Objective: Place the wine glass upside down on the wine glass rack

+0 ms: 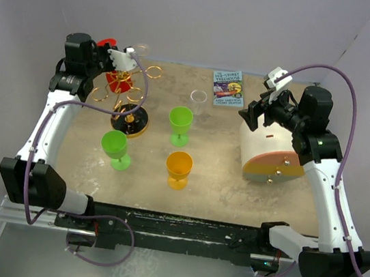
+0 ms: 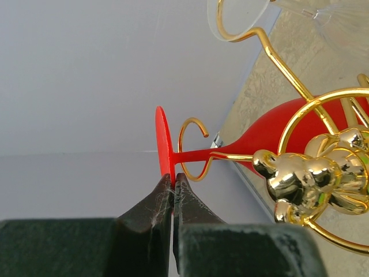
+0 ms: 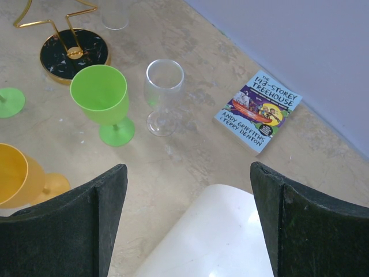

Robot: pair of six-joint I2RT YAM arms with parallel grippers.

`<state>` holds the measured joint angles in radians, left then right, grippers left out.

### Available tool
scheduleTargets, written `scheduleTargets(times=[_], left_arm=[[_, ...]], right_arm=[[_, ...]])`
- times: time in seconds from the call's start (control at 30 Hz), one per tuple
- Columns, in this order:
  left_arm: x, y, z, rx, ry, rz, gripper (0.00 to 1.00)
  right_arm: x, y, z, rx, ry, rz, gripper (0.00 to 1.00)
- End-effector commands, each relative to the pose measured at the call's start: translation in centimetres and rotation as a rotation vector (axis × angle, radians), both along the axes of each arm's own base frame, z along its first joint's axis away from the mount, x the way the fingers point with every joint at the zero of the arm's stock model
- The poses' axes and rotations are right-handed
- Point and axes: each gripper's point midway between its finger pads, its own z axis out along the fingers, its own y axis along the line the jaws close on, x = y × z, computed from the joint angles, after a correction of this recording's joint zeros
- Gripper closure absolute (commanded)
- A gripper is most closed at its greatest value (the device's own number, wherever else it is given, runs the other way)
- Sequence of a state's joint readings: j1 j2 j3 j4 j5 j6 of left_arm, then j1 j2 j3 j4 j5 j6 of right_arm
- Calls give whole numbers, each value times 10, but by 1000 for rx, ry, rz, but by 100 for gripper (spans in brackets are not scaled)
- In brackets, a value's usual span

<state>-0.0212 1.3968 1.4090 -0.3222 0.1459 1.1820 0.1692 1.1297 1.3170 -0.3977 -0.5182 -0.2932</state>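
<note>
A red wine glass hangs foot-up on the gold wire wine glass rack at the back left. Its stem lies through a curled loop arm. My left gripper is shut on the rim of the glass's round foot, with the fingertips pinching it from below in the left wrist view. The red bowl sits among the gold loops beside the rack's knobbed top. My right gripper is open and empty above a white domed object.
Two green glasses, an orange glass and a clear glass stand mid-table. A book lies at the back. The white domed object sits at the right. Another clear glass is on the rack.
</note>
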Motion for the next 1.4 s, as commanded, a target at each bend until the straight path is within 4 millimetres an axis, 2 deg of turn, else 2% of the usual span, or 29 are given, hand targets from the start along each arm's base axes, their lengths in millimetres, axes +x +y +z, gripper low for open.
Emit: scheduleTargets(times=[0.0,0.43,0.73,1.03,1.37], left_arm=[[4,-6,8,-63,-16,-5,96],[12,-3,-12,-45,38,9,91],[14,-7,-16,-51,48,-14,86],[14,-9,-6,-55,23,-22,87],[17,-8,15,10,-58,-10,100]], right_arm=[[0,1,8,3,-41,17,11],[0,1,6,-3,-37,16,11],[2,1,4,-5,-33,17,11],[1,1,4,-5,-32,17,11],[2,1,3,-3,-27,20,11]])
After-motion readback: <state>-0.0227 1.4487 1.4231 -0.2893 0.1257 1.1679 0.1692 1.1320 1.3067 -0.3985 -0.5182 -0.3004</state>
